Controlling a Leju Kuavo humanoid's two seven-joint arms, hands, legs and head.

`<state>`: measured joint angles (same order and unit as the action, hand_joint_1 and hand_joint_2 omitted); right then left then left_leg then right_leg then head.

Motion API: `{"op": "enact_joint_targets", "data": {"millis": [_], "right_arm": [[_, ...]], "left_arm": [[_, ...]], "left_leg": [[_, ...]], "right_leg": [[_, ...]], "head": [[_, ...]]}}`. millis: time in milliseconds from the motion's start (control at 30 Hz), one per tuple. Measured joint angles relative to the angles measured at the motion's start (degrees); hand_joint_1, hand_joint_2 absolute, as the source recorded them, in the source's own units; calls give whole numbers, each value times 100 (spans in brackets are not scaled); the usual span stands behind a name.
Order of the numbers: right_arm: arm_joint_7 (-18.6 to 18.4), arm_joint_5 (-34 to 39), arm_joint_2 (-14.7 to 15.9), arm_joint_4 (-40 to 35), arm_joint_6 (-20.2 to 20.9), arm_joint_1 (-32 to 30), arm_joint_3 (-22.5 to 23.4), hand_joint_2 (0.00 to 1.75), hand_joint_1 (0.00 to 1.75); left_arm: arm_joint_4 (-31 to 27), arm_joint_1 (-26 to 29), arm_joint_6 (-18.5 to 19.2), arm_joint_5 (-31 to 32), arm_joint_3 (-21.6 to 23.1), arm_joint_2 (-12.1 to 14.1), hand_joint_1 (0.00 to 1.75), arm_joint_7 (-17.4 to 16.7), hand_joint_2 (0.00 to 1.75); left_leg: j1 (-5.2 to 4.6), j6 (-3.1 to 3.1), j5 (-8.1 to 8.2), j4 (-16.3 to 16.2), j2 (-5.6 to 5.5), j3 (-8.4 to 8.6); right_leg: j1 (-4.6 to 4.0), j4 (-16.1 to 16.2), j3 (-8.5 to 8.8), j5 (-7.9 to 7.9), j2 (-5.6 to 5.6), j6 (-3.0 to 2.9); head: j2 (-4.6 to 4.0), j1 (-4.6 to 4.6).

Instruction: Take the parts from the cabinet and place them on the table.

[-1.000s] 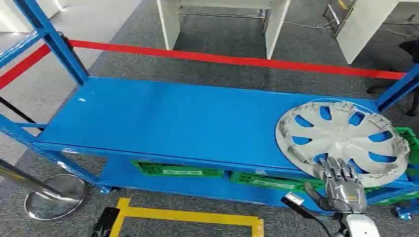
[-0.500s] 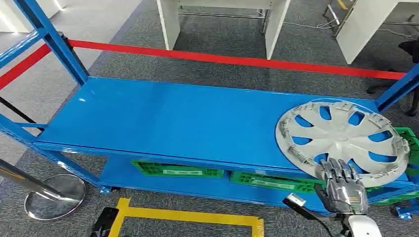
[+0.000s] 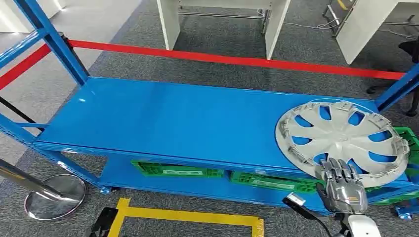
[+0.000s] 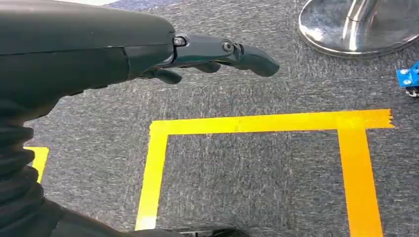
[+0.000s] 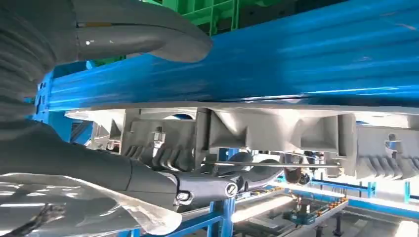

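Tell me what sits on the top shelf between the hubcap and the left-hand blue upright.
Nothing: in the head view the blue shelf is bare from the silver hubcap, where the right hand rests on its near rim, across to the blue upright.

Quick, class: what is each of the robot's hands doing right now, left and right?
Left hand: holds nothing, fingers loosely extended, hanging over the floor.
Right hand: fingers over the near rim of the hubcap, thumb in front of the shelf edge; a firm grip cannot be told.
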<state>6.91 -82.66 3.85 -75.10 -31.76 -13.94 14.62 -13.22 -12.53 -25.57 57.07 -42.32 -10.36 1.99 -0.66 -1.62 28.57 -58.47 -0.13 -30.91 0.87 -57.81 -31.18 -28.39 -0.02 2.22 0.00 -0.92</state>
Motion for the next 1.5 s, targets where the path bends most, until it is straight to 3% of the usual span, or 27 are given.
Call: {"op": "enact_joint_targets", "data": {"millis": [167, 200, 233, 333, 700, 867, 1267, 1500], "right_arm": [[-96, -33, 0, -72, 81, -7, -46, 175, 0], [-118, -50, 0, -92, 90, -9, -68, 175, 23], [-151, -72, 0, -98, 90, -9, -79, 175, 175], [-323, -125, 0, -101, 203, -9, -92, 175, 175], [-431, -15, 177, -470, 466, -107, -278, 175, 175], [-411, 236, 286, -695, 732, -243, -356, 175, 175], [-446, 221, 367, -909, 791, -488, -387, 175, 175], [-446, 216, 383, -944, 793, -517, -402, 175, 175]], "left_arm": [[0, 2, -4, -15, 0, 2, 0, 0, 175], [0, 3, -7, -15, 0, 2, 0, 0, 175], [0, 4, -9, -15, 0, 4, 0, 0, 175], [0, 7, -15, -17, 2, 4, 0, 0, 175], [-2, 50, -105, -140, 2, 28, 0, 20, 175], [-7, 69, -395, -489, -41, 24, 0, 207, 175], [-11, 96, -826, -996, -352, -94, 0, 640, 175], [-13, 97, -857, -1034, -448, -142, 0, 688, 175]], "left_leg": [[0, 0, 0, 0, 0, 0], [0, 0, 0, 0, 0, 0], [0, 0, 0, 0, 0, 0], [0, 0, 0, 0, 0, 1], [0, 0, 0, -1, 1, 6], [1, 0, 1, -1, -1, 5], [1, -1, 1, -1, 0, 6], [1, -1, 1, -1, 0, 6]], "right_leg": [[0, 0, 0, 0, 0, 0], [0, 0, 0, 0, 1, 0], [0, 0, 0, 0, 1, 0], [0, 0, 0, 1, 2, 1], [0, 2, 5, 2, 1, 2], [-1, 3, 2, 0, -1, 2], [-1, 3, 5, 1, 0, 3], [-1, 3, 5, 1, 1, 3]], "head": [[0, 0], [0, 0], [0, 0], [0, 2], [0, 0], [0, -2], [0, 0], [0, 0]]}}
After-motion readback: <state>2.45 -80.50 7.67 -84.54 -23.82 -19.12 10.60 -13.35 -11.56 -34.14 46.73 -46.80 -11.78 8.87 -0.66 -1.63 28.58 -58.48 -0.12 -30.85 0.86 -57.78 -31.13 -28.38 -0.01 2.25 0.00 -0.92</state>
